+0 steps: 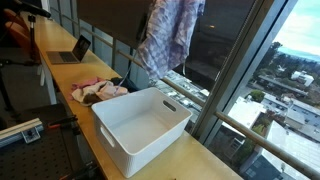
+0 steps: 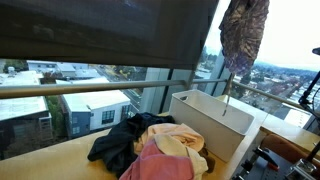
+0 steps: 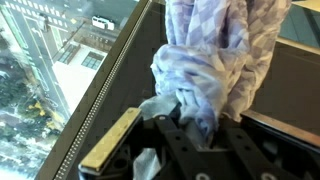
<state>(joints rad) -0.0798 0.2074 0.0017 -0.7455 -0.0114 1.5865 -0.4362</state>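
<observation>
My gripper (image 3: pixel 200 128) is shut on a purple-and-white checked cloth (image 3: pixel 205 60), which bunches between the fingers in the wrist view. In both exterior views the cloth (image 1: pixel 168 35) (image 2: pixel 244 35) hangs high in the air above a white rectangular plastic basket (image 1: pixel 150 135) (image 2: pixel 205 125). The basket looks empty. The gripper itself is hidden above the frame in both exterior views.
A pile of clothes, pink, cream and dark (image 1: pixel 98 91) (image 2: pixel 150 148), lies on the wooden counter (image 1: pixel 60 75) beside the basket. A laptop (image 1: pixel 72 50) stands further along. Large windows with a railing (image 2: pixel 90 90) run along the counter.
</observation>
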